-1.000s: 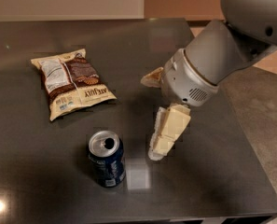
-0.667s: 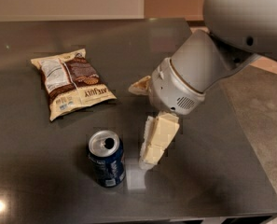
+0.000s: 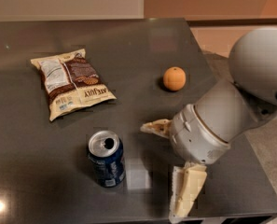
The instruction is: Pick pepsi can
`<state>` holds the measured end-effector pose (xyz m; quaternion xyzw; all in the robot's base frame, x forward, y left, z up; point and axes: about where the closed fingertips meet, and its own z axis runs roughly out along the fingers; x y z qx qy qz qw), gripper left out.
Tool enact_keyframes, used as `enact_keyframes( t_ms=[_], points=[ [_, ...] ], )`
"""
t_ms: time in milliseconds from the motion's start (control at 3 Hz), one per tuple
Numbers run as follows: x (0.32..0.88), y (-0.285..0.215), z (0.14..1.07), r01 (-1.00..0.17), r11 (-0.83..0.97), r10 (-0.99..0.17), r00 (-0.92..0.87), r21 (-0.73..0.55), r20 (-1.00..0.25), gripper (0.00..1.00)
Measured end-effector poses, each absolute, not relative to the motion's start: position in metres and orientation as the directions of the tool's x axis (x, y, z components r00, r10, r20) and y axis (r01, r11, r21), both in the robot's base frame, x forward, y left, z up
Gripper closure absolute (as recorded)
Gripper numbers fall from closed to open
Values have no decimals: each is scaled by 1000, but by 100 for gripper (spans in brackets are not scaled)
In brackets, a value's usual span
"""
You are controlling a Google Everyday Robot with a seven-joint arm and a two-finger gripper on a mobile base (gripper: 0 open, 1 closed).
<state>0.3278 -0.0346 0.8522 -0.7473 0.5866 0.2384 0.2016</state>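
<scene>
We see the pepsi can (image 3: pixel 106 158) upright near the table (image 3: pixel 142 45) front edge | gripper (image 3: pixel 160 171) just right of it, apart, 2 fingers spread wide, holding nothing | chip bag (image 3: pixel 70 82), orange (image 3: pixel 174 78) behind.

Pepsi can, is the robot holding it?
No, the open gripper hangs beside the pepsi can, not touching it.

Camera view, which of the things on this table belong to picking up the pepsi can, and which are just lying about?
Belongs to the job:
- pepsi can, upright near the table's front edge
- pincer, open, to the right of the can, not touching it

Just lying about:
- snack bag, flat, behind the can
- orange, further back on the right
</scene>
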Motion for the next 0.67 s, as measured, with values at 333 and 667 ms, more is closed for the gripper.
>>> enact_keyframes(
  t_ms=[333,667],
  points=[
    [319,-49,838,-966,-250,-775,240,-66,-584,0],
    [319,-49,839,-966,-250,-775,240,-66,-584,0]
  ],
)
